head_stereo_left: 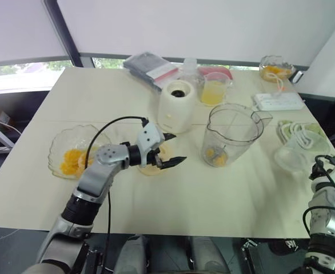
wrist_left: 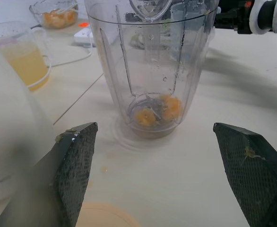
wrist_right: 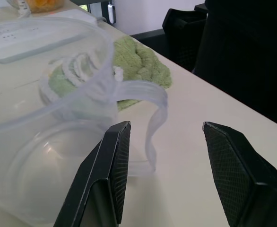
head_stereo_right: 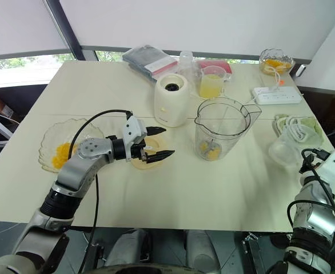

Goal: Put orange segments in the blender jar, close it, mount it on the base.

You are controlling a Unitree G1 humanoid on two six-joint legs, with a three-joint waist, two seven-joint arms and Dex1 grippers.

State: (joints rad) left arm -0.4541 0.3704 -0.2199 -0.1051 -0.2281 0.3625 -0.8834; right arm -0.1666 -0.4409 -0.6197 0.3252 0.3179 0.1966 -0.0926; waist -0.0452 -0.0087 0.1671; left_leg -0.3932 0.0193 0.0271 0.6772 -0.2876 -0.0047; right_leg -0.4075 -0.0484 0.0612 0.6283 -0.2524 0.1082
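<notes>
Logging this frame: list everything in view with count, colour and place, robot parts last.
blender jar: 1, clear, upright and open, right of centre
orange segments: a few, orange, at the jar's bottom
blender base: 1, cream, centre, left of the jar
glass bowl: 1, clear, left side, more orange pieces inside
disc: 1, pale orange, beneath the left gripper
measuring cup: 1, clear, yellow juice, behind the jar
far bowl: 1, clear, far right corner, orange pieces inside
power strip: 1, white, far right
cloth: 1, green, right edge
cup with a handle: 1, clear, near right
package: 1, grey and red, far edge
left gripper: black fingers, open
right gripper: black fingers, open, by the cup with a handle
</notes>
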